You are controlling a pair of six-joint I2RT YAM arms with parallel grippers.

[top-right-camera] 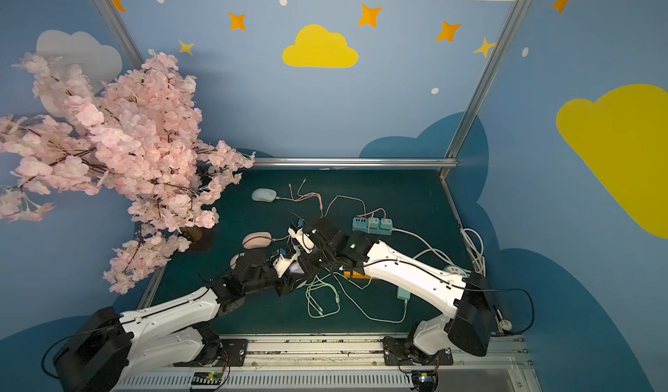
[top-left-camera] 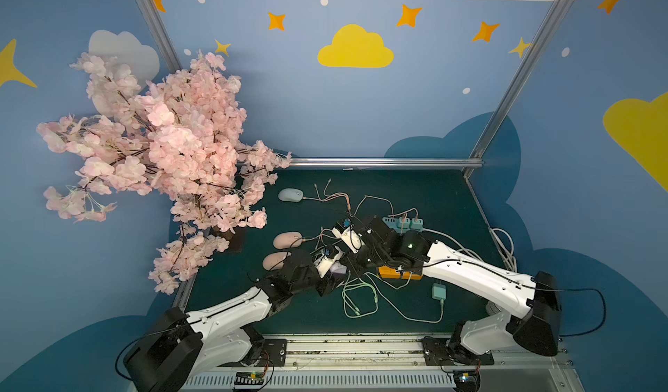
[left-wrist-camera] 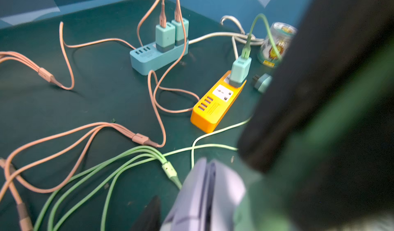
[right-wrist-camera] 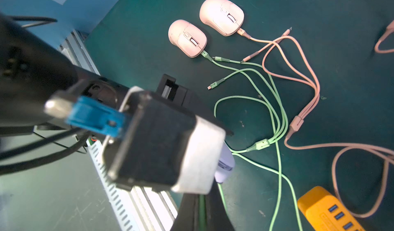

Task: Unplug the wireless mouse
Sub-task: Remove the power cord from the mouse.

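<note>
At the front of the desk [top-left-camera: 307, 318], low in the middle of a top view, lie loose loops of green cable [right-wrist-camera: 261, 144] and an unplugged charger [top-left-camera: 439, 292]. Just behind them both arms meet over the lavender mouse [left-wrist-camera: 213, 193], the one being worked on, at the bottom centre of the left wrist view. The left tool [left-wrist-camera: 198, 183] has a finger on either side of this mouse, but I cannot tell whether they squeeze it or stand clear. The right tool [right-wrist-camera: 201, 210], at the bottom of the right wrist view, is pressed together. A green lead leaves the mouse's end just beside it, and what it pinches, if anything, is hidden. The plug is out of sight, so I judge the unplugging unfinished, with the pull yet to come. Next to the arms sits the orange power strip [top-left-camera: 397, 273]. To the left, two pink mice [right-wrist-camera: 187, 38] have plugs in. Farther back are the blue power strip [top-left-camera: 401, 223] and a pale mouse [top-left-camera: 291, 195], also plugged in.
</note>
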